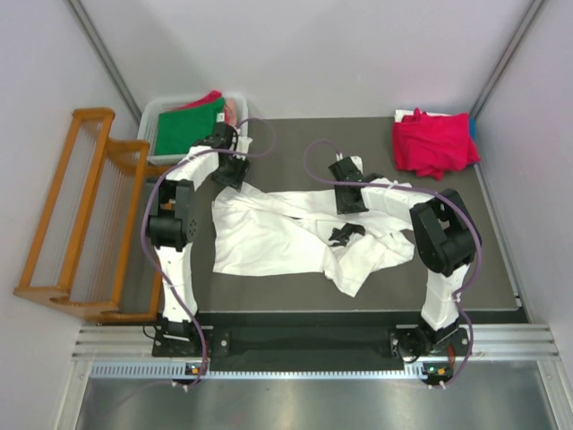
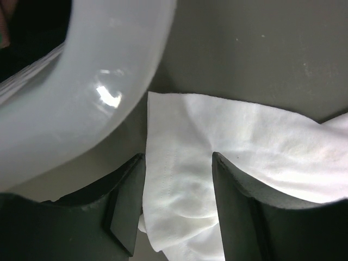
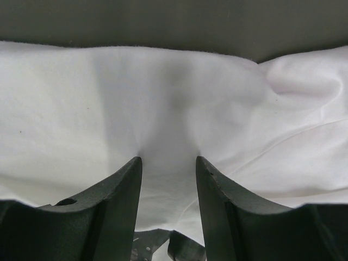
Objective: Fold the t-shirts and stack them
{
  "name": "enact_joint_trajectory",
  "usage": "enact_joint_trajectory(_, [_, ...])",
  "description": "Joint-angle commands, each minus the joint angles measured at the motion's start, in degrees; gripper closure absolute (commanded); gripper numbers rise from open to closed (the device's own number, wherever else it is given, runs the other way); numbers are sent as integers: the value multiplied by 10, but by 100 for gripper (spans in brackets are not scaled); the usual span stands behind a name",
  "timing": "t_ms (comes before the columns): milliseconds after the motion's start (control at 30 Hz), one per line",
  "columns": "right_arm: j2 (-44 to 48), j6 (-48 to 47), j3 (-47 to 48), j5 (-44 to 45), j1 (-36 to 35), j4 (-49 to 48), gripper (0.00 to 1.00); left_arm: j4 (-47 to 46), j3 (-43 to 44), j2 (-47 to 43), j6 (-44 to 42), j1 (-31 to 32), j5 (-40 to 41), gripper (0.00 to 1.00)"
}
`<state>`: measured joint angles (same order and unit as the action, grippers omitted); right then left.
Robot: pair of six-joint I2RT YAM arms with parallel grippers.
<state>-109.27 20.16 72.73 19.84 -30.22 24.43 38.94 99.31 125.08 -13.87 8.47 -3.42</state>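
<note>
white shirt (image 1: 277,235) lay crumpled mid-bench (image 1: 295,134) | left pincer (image 2: 178,204) open over its corner beside basket (image 2: 81,103) | right pincer (image 3: 168,201) open near its edge | red shirts (image 1: 432,143) far-right corner

— What lies on the dark table (image 1: 295,134)?
— A crumpled white t-shirt (image 1: 277,235), both arms reaching over it. A red heap of shirts (image 1: 433,141) sits at the far right corner.
— And at the left?
— A white basket (image 1: 154,125) holding a green shirt (image 1: 190,127), beside an orange wooden rack (image 1: 76,215).
</note>
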Motion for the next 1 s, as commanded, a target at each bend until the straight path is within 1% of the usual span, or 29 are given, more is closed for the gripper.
enact_joint_trajectory(0, [22, 7, -8, 12, 1, -15, 55, -8, -25, 54, -6, -4, -36, 43])
enact_joint_trajectory(167, [31, 7, -19, 14, 4, -21, 55, -3, -50, 42, -12, -4, -56, 44])
enact_joint_trajectory(333, [39, 5, -24, 19, 8, -24, 57, 31, -66, 43, -27, -4, -84, 43])
enact_joint_trajectory(433, [42, 6, -30, 19, 9, -25, 58, 31, -81, 40, -32, -4, -85, 43])
enact_joint_trajectory(533, [44, 7, -35, 18, 9, -27, 58, 31, -83, 42, -36, -4, -78, 46])
enact_joint_trajectory(567, [46, 7, -36, 17, 9, -27, 59, 31, -83, 46, -37, -4, -75, 52])
enact_joint_trajectory(633, [49, 8, -39, 17, 9, -29, 59, 32, -80, 47, -38, -5, -73, 62])
enact_joint_trajectory(667, [49, 8, -40, 17, 8, -29, 59, 29, -80, 47, -34, -5, -69, 70])
enact_joint_trajectory(700, [49, 8, -41, 16, 9, -29, 59, 25, -82, 43, -34, -5, -67, 76])
enact_joint_trajectory(767, [51, 8, -43, 17, 9, -29, 59, 12, -86, 28, -27, -5, -61, 90])
enact_joint_trajectory(800, [52, 7, -43, 16, 9, -29, 59, 11, -87, 22, -27, -5, -60, 100])
enact_joint_trajectory(967, [54, 7, -46, 12, 9, -31, 59, 6, -96, -26, -24, -5, -52, 100])
